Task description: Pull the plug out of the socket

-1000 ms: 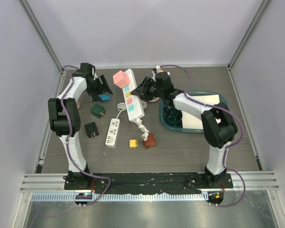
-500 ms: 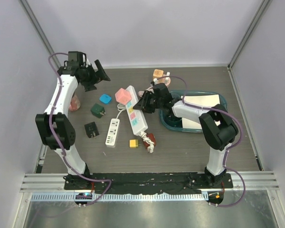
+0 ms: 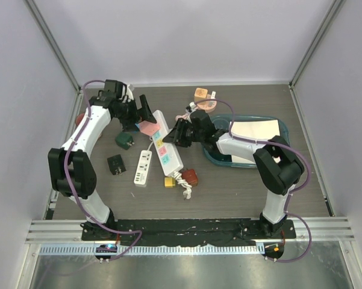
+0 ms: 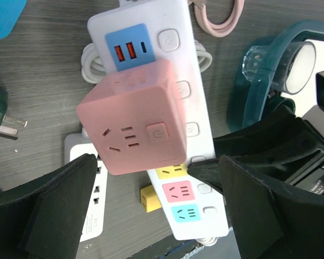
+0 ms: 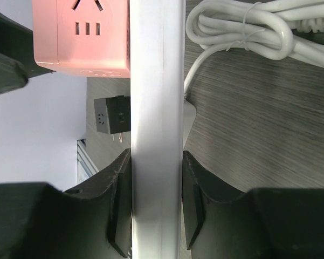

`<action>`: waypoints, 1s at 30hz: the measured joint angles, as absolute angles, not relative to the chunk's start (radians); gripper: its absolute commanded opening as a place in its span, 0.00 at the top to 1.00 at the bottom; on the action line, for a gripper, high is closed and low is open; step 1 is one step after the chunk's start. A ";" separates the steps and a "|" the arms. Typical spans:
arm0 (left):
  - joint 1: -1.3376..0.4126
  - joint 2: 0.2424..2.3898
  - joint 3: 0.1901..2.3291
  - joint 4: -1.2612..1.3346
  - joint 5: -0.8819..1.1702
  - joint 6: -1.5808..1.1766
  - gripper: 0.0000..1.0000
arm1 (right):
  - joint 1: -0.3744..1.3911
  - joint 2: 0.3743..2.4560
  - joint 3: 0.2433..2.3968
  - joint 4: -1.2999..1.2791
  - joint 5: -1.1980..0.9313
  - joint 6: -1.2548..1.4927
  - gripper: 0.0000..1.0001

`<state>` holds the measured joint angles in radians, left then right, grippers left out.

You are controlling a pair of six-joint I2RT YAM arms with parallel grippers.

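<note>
Right wrist: strip clamped.
I see the right gripper (image 5: 156, 208) closed on the white power strip (image 5: 156, 108), centre frame; pink plug (image 5: 81, 35) seated upper left, bundled white cable (image 5: 248, 29) upper right.

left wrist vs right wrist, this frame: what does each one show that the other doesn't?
Only left wrist: the top face of the power strip with its coloured sockets, the teal tray, and the open left gripper with a finger on each side of the pink cube plug.
Only right wrist: the strip edge-on, clamped in the right gripper, plus the tied white cord bundle and a black adapter on the table.
Both: the pink cube plug seated on the power strip.
</note>
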<state>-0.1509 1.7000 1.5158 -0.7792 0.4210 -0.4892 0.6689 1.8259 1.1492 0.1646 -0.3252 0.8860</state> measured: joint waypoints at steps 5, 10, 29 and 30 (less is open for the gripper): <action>-0.146 1.699 1.501 -0.784 0.407 -0.471 0.00 | 0.681 1.823 1.141 0.197 -0.325 0.899 0.99; -0.146 1.692 1.497 -0.781 0.389 -0.458 0.02 | 0.686 1.824 1.137 0.210 -0.325 0.901 0.99; -0.136 1.691 1.443 -0.745 0.432 -0.456 1.00 | 0.697 1.824 1.119 0.215 -0.301 0.873 0.99; -0.133 1.691 1.441 -0.744 0.436 -0.456 1.00 | 0.698 1.824 1.119 0.215 -0.299 0.868 0.99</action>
